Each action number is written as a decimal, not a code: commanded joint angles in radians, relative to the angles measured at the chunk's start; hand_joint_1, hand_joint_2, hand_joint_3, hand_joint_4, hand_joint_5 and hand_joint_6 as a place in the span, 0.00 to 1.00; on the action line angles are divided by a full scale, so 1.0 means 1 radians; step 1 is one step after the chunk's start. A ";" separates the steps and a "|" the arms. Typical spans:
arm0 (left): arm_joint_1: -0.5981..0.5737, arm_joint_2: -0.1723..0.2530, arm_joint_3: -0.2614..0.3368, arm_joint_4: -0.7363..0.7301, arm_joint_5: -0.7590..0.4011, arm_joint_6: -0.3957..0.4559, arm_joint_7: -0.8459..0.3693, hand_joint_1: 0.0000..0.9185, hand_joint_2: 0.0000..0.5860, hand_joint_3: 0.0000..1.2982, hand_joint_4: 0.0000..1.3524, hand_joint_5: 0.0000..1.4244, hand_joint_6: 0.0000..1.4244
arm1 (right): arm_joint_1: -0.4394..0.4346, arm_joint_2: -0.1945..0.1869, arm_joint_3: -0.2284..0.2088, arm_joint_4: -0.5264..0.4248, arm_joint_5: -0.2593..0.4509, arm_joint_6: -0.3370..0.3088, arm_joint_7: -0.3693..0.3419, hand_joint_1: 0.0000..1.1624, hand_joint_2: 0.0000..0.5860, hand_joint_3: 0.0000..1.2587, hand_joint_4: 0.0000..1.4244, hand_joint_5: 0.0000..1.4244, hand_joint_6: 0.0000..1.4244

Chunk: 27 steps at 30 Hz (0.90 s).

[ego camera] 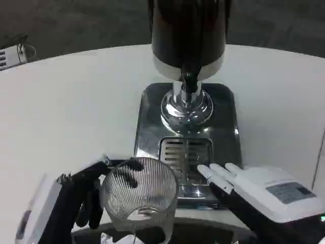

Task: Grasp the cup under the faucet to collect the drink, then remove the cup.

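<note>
A clear ribbed glass cup is held above the near edge of the table, just left of the dispenser's base. My left hand wraps its black fingers around the cup's left side and far rim. The drink dispenser is a dark cylinder with a black faucet above a slotted drip grate in a chrome base. My right hand lies over the base's near right corner, fingers stretched toward the grate, holding nothing. The cup is nearer to me than the faucet, not beneath it.
The white round table stretches left and right of the chrome base. A small white and grey object sits at the far left edge. Dark floor lies beyond the table.
</note>
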 commanded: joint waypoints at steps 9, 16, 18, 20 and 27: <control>0.014 -0.010 0.010 -0.019 -0.016 -0.026 0.000 0.63 0.00 0.77 0.85 0.91 1.00 | 0.023 0.001 -0.016 -0.030 0.001 -0.010 0.015 0.45 0.74 0.00 0.00 0.00 0.00; 0.011 -0.012 0.008 -0.015 -0.016 -0.024 0.000 0.63 0.00 0.77 0.85 0.91 1.00 | 0.025 0.002 -0.021 -0.033 0.004 -0.008 0.019 0.45 0.74 0.00 0.00 0.00 0.00; 0.008 -0.012 0.007 -0.011 -0.015 -0.023 0.000 0.64 0.00 0.77 0.85 0.91 1.00 | 0.026 0.002 -0.023 -0.033 0.004 -0.007 0.019 0.45 0.74 0.00 0.00 0.00 0.00; 0.004 -0.013 0.006 -0.007 -0.014 -0.022 0.000 0.64 0.00 0.77 0.85 0.91 1.00 | 0.027 0.002 -0.025 -0.033 0.005 -0.006 0.020 0.45 0.74 0.00 0.00 0.00 0.00; -0.027 -0.019 0.004 0.030 -0.002 -0.009 0.005 0.64 0.00 0.77 0.85 0.91 1.00 | 0.035 0.004 -0.030 -0.040 0.004 -0.007 0.020 0.45 0.74 0.00 0.00 0.00 0.00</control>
